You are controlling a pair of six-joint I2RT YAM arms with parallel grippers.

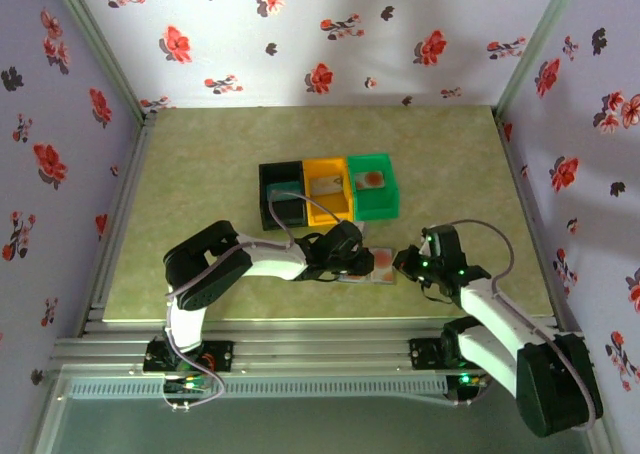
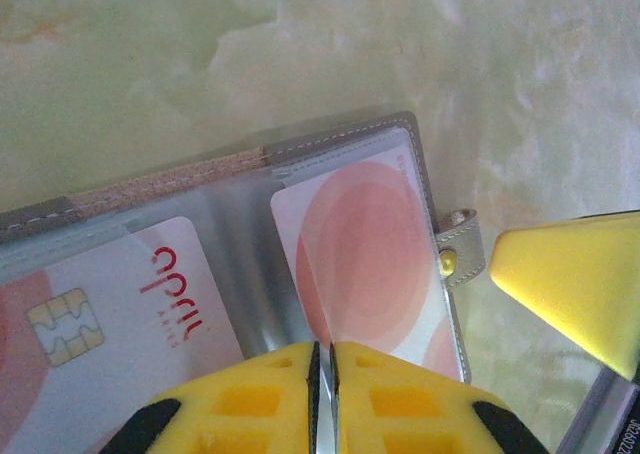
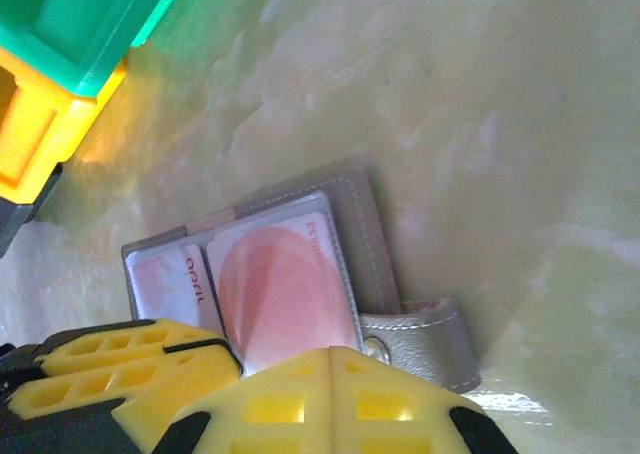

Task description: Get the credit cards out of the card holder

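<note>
One card holder (image 3: 368, 244) lies open and flat on the desk (image 1: 200, 174), and everything else gathers round it. Two credit cards sit side by side in its clear sleeves. The left one (image 2: 150, 304) is pale with a chip and red "april" lettering, and the right one (image 2: 360, 254) is pale with overlapping red-orange discs. The yellow jaws cut off the near ends of both. From above, the wrist of the left arm (image 1: 215, 259) hides the holder's left half, so I can't say whether more cards lie tucked there.

Two arms reach in. The left arm comes at the holder from its left. The left jaws are drawn to a thin slit, tips down over the near edge of the disc card, and I cannot tell whether they pinch it. The right arm (image 1: 500, 324) comes from the holder's right. The right jaws are nearly shut, most likely on something thin, just beside the holder's silver strap (image 3: 425, 339).

Beyond the holder three bins stand in a touching row: a black bin (image 1: 268, 189), a yellow bin (image 1: 330, 214) and a green bin (image 1: 380, 209). The green bin holds a pale card (image 1: 370, 180) with a red-orange blot. What lies in the other two is too small to make out.
</note>
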